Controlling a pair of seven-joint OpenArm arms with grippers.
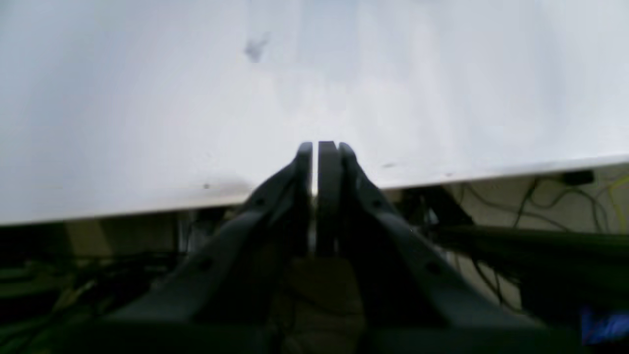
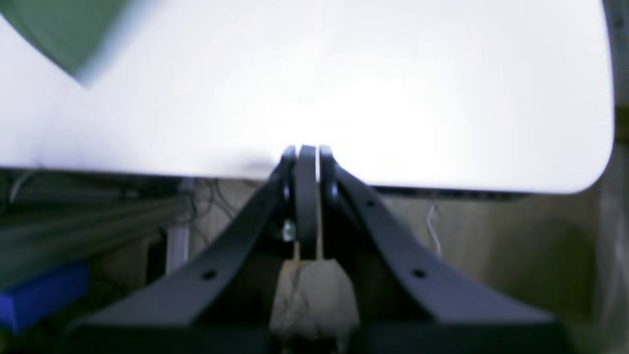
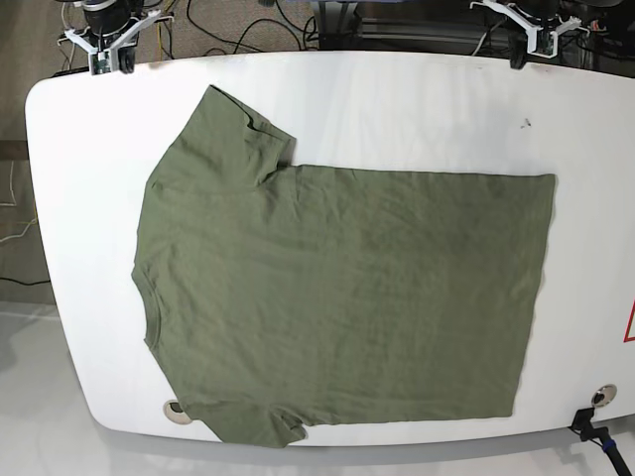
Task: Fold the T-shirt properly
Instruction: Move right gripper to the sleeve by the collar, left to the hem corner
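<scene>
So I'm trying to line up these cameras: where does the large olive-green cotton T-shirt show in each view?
Base: the olive-green cotton T-shirt lies flat, covering most of the white table.
Right wrist: only a blurred green corner at top left.
Left wrist: not in it.
Shared landmark: the white table's edge.

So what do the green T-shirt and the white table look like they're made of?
T-shirt: looks like soft knit fabric, probably cotton, matte olive; it lies limp with fine wrinkles and no sheen.
Table: a hard, smooth white top, likely laminate or painted board; it shows a slight glare and small dark scuffs. The core is not visible.
</scene>
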